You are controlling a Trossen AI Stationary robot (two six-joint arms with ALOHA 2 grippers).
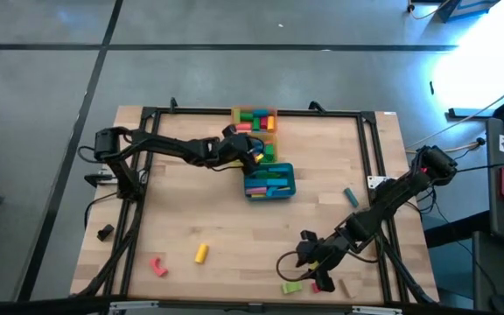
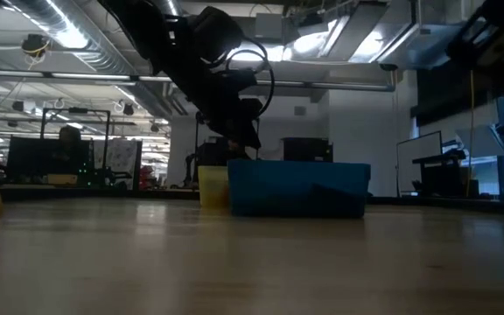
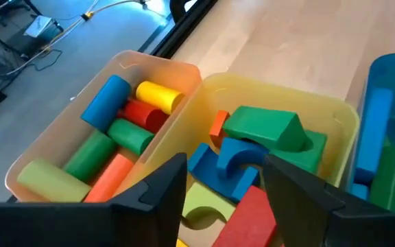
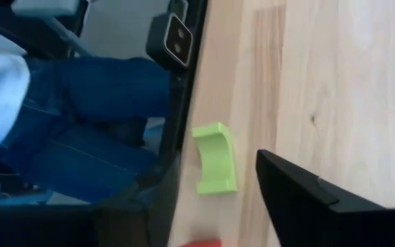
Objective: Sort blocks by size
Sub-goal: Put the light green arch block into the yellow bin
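Wooden surface (image 1: 234,227), framed by a dark rail, sits on a grey floor; your low view looks across it into a lab with ceiling lights and monitors.

Left end effector (image 3: 221,195) — you have it hanging over the yellow tray (image 3: 341,113) at the far middle of the surface, fingers spread with nothing between them. Below it lie a blue arch (image 3: 235,161), a green block (image 3: 269,130), a red block (image 3: 252,216) and a pale green arch piece (image 3: 201,209). Just beside sits the orange tray (image 3: 125,62), holding cylinders in blue, yellow, red, green and orange. On the yellow tray's other side is the teal tray (image 1: 269,181) with long bars in it.

Right end effector (image 1: 309,260) — low over the near right part of the surface. You see a light green arch (image 4: 216,158) lying by the edge rail, just beside one finger (image 4: 307,199); the fingers are spread, and nothing shows as held. A red block (image 1: 324,285) lies close by.

Loose blocks still on the surface: a yellow cylinder (image 1: 201,253) and a pink arch (image 1: 157,265) near left, a teal bar (image 1: 350,195) at right. A person in blue trousers (image 4: 81,116) sits past the near edge.
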